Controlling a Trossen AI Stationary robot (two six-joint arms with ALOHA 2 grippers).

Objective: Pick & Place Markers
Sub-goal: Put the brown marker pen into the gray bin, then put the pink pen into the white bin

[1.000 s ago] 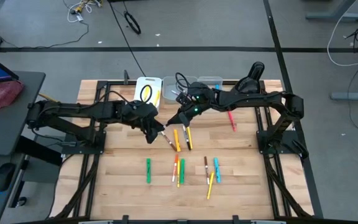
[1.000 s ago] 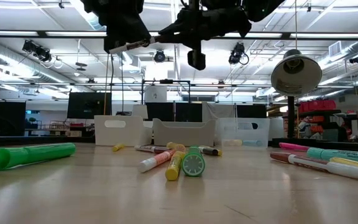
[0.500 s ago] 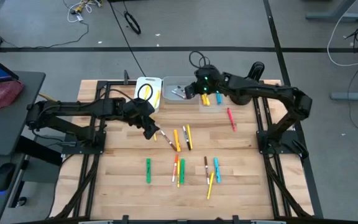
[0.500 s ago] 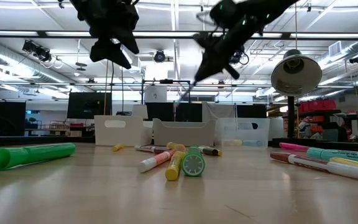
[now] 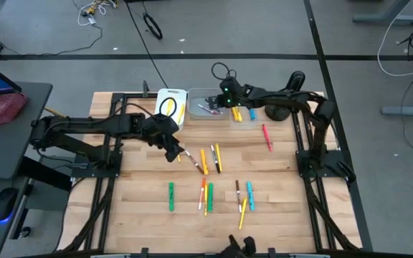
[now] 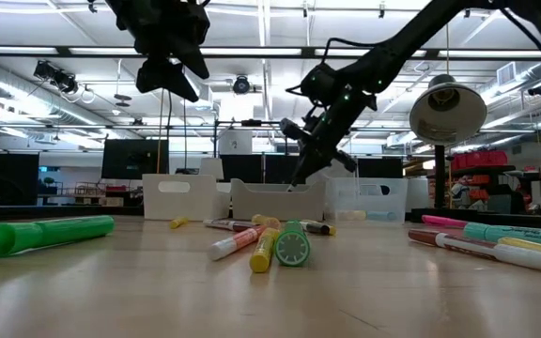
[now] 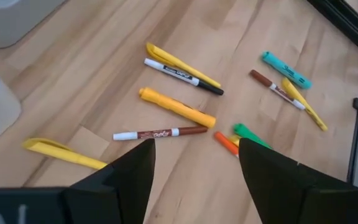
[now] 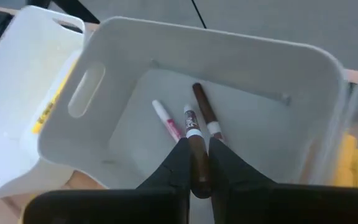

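The brown marker (image 8: 197, 163) now hangs over the middle grey bin (image 8: 303, 74), pinched in the right gripper (image 8: 196, 163), carried there from mid-table; dropping it looks next. The left gripper (image 7: 194, 163) has sprung open, empty, above the scattered markers (image 7: 178, 107).

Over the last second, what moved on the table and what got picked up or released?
The right gripper, fingers shut on a brown marker, swung from the table's middle to above the middle bin. The left gripper opened its fingers and pulled back slightly. The other loose markers and bins stayed put.
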